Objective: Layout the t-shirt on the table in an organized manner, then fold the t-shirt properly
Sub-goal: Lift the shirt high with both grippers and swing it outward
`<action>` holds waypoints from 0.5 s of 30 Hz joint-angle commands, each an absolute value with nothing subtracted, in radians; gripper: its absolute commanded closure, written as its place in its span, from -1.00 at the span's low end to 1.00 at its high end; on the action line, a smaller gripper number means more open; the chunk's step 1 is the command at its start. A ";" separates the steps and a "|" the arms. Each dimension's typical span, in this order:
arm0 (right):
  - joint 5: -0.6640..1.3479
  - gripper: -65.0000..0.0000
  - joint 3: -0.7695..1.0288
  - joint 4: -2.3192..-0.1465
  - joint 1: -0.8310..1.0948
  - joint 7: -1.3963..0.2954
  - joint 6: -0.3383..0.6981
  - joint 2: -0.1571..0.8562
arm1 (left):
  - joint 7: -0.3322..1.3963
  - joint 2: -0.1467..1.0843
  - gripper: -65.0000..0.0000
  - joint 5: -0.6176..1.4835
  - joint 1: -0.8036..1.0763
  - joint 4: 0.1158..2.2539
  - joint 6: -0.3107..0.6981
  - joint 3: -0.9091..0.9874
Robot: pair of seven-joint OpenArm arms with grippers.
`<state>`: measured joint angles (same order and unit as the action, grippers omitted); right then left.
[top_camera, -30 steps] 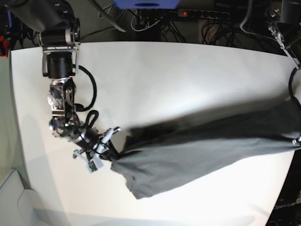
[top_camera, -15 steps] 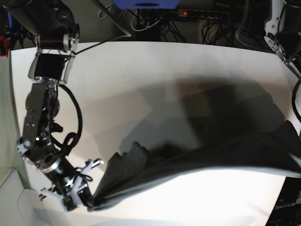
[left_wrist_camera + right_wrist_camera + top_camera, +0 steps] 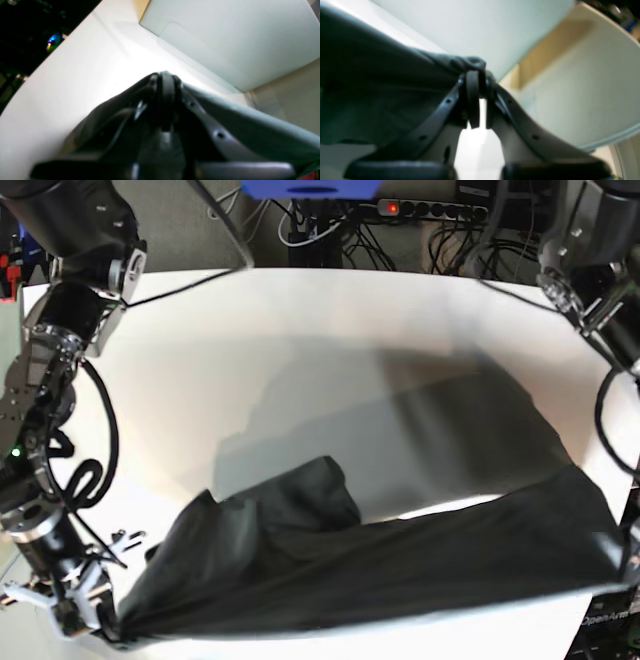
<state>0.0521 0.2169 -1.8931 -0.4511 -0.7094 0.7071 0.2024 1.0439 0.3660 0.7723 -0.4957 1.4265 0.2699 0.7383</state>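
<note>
Was still at the laying-out stage, by all appearances, with no fold made. Held the t-shirt (image 3: 380,550) stretched as a dark band across the near part of the table (image 3: 330,340), raised between two grips with a broad shadow cast on the white top behind it. Pinched one end at the near corner on the base view's left with the right gripper (image 3: 477,82), jaws clamped together on a bunched edge of cloth that spilled over their tips. Clamped the other end with the left gripper (image 3: 165,85), fingertips pressed tight and dark cloth draped around and over them; ran off the base view's right edge, so that grip showed only in the wrist view. Sagged in the middle, with a loose hump of fabric (image 3: 300,500) bulging behind the taut line toward the base view's left, so not flat and not squared up. Could not tell which part of the garment each gripper held, nor whether any of the cloth touched the tabletop. Remained to be done, as a judgement: lowering and smoothing the shirt flat on the table, then all of the folding.
</note>
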 commanded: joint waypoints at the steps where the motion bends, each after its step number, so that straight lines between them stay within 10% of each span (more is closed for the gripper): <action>1: 0.058 1.00 0.222 -1.897 -0.484 -0.679 0.698 0.213 | 1.003 0.380 0.99 0.799 -0.529 1.432 0.274 0.730; 15: 0.056 1.00 0.217 -1.612 -0.822 -0.679 0.698 0.295 | 0.911 0.283 0.99 0.802 -0.745 1.213 0.280 0.605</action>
